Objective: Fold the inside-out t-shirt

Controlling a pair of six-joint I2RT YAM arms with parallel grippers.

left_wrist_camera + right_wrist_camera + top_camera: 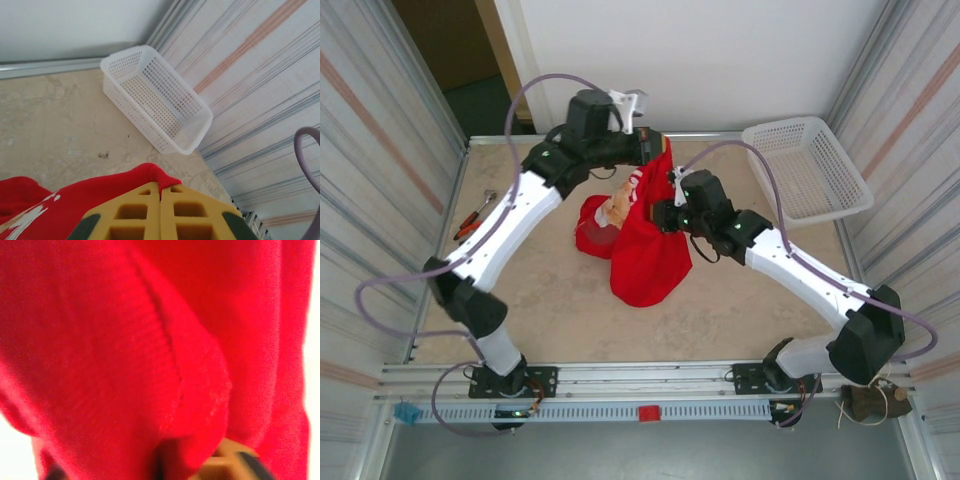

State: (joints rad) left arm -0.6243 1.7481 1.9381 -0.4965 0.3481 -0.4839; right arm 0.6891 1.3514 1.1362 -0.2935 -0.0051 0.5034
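Though its pale print is unreadable, the red t-shirt point(645, 250) hangs left of the white basket point(790, 126) onto the beige mottled bench point(550, 300), the left pincer point(160, 200) clamped tight on it and the right pincer closing on it.

The top external camera hangs high above and behind the near edge of the counter point(550, 300). It looks down and forward from far enough to take in the whole surface, both side walls and the white basket point(805, 175) in the far right corner.

The left wrist camera sits just behind the left fingers point(135, 215) and looks past them, from high above the counter, toward that same basket and the striped right wall point(260, 75). This far right corner is shared with the top view.

The right wrist camera is right up against the inside-out t-shirt point(150, 340), so near that the cloth blurs, with the right fingers point(225, 460) at its lower edge. All three views share this garment.
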